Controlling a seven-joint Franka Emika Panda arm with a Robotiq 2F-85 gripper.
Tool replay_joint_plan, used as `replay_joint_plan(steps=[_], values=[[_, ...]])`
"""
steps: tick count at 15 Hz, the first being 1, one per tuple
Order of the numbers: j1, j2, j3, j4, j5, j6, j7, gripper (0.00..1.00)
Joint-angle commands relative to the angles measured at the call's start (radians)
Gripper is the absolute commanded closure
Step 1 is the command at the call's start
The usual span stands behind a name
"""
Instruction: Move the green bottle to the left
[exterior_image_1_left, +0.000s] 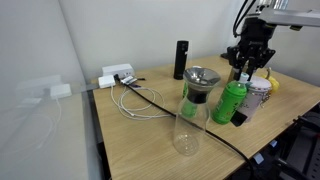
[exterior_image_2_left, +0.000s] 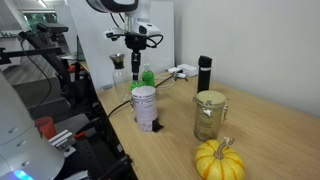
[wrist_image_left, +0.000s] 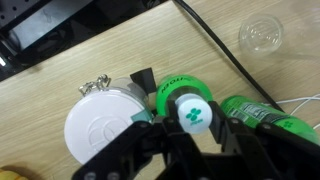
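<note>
The green bottle stands upright on the wooden table, between the glass carafe and a white lidded cup. In an exterior view it shows behind the cup. My gripper comes straight down on the bottle's top. In the wrist view the fingers sit on both sides of the bottle's pale cap with a green clover mark, touching it. The bottle's green labelled body shows around the cap.
A slim black cylinder stands at the back. A power strip and cables lie on the table. A yellow pumpkin and a glass jar stand beyond the cup. The table edge runs close by the bottle.
</note>
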Motion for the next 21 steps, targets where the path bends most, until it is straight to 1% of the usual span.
replay_joint_plan(steps=[1,10,12,13,14,15,19,20,21], values=[[0.010,0.013,0.005,0.003,-0.004,-0.019,-0.043,0.90],[0.051,0.006,0.030,-0.007,-0.013,-0.061,-0.082,0.90],[0.055,0.008,0.036,-0.006,-0.019,-0.070,-0.080,0.75],[0.057,0.008,0.039,-0.005,-0.020,-0.074,-0.078,0.51],[0.058,0.008,0.040,-0.004,-0.019,-0.080,-0.078,0.38],[0.060,0.010,0.040,-0.008,-0.012,-0.078,-0.078,0.33],[0.067,0.001,0.034,-0.007,0.017,-0.089,-0.106,0.05],[0.067,-0.007,0.031,-0.006,0.027,-0.092,-0.114,0.01],[0.067,-0.013,0.029,-0.004,0.035,-0.096,-0.122,0.00]])
